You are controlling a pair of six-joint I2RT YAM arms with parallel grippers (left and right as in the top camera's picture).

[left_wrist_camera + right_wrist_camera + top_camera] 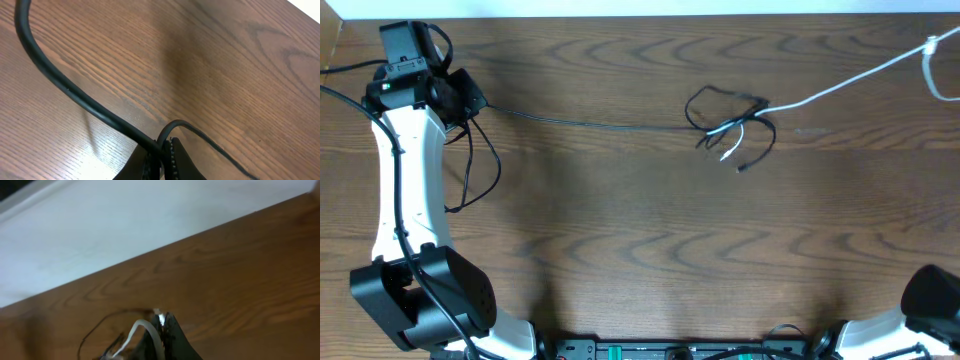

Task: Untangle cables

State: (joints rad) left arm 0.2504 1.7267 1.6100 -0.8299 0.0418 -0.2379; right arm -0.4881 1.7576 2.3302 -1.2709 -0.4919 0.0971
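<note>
The black cable (590,122) runs across the table from my left gripper (470,98) to a knot (732,122) right of centre. The white cable (840,88) leaves the knot and rises to the far right edge. In the left wrist view my left gripper (162,155) is shut on the black cable (215,147), which passes between the fingers. In the right wrist view my right gripper (162,326) is shut on the white cable (141,329), with a thin black loop (100,324) behind it. My right gripper's fingers are outside the overhead view.
The brown wooden table (640,250) fills the view, with its far edge against a white surface (125,225). The left arm (410,190) stretches along the left side with loose black wires beside it (480,175). The right arm's base (930,300) sits at the bottom right.
</note>
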